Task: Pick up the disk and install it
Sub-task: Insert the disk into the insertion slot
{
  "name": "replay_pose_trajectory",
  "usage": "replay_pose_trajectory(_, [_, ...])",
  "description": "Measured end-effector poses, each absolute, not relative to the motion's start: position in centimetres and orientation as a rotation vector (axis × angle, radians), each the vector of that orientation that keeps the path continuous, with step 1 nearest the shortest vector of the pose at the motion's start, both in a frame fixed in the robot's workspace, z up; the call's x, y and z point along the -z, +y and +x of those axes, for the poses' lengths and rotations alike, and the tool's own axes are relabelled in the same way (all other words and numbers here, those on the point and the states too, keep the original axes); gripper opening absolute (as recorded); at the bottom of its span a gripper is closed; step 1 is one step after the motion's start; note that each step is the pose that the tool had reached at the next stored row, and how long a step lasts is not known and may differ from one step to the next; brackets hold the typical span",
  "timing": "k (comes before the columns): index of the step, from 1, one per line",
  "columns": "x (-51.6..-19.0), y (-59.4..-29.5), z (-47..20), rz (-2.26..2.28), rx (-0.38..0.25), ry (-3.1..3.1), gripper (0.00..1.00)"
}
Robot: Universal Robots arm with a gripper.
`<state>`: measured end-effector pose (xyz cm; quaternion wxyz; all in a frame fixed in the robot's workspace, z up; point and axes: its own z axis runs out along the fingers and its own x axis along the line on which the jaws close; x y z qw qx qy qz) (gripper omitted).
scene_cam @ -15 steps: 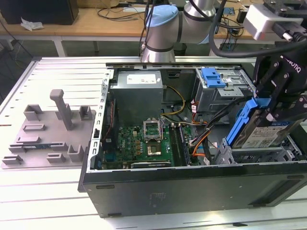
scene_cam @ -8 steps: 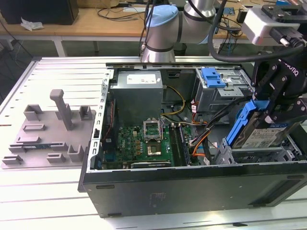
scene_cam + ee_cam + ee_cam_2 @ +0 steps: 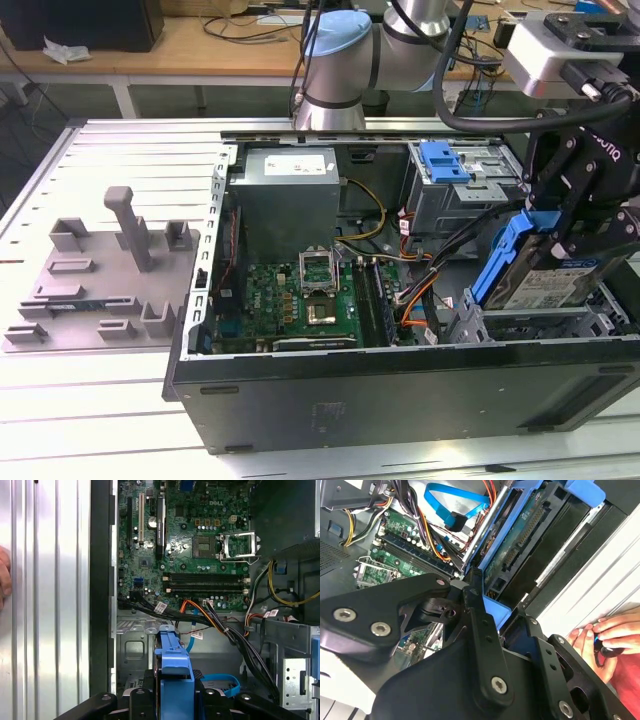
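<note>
In the exterior view the disk (image 3: pixel 548 285), a silver drive with a white-and-blue label in a bright blue carrier frame, hangs tilted and on edge over the metal drive bay (image 3: pixel 530 322) at the open computer case's right end. My gripper (image 3: pixel 565 228) is shut on its upper part. In the second wrist view the black fingers (image 3: pixel 480 625) clamp the blue frame, and the disk's (image 3: pixel 520 545) green circuit side faces the camera. In the first wrist view the blue carrier edge of the disk (image 3: pixel 173 662) stands between the fingers above the bay floor.
The open case (image 3: pixel 400 380) holds a motherboard (image 3: pixel 300 300), a power supply (image 3: pixel 290 195) and loose cables (image 3: pixel 420 290). Another blue carrier (image 3: pixel 445 160) sits in the rear cage. A grey fixture plate (image 3: pixel 100 280) lies at the exterior view's left. A person's hand (image 3: pixel 605 635) rests beside the case.
</note>
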<state>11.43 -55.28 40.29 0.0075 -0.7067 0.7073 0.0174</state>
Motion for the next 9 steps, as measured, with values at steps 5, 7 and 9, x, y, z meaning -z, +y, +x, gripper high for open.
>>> replay_pose_trajectory(5, [-40.28,-55.28,11.43,-2.210,-0.054,2.211,0.44])
replay_pose_trajectory(7, [-40.28,-55.28,11.43,-2.210,-0.054,2.211,0.44])
replay_pose_trajectory(9, [-40.28,-55.28,11.43,-2.210,-0.054,2.211,0.44])
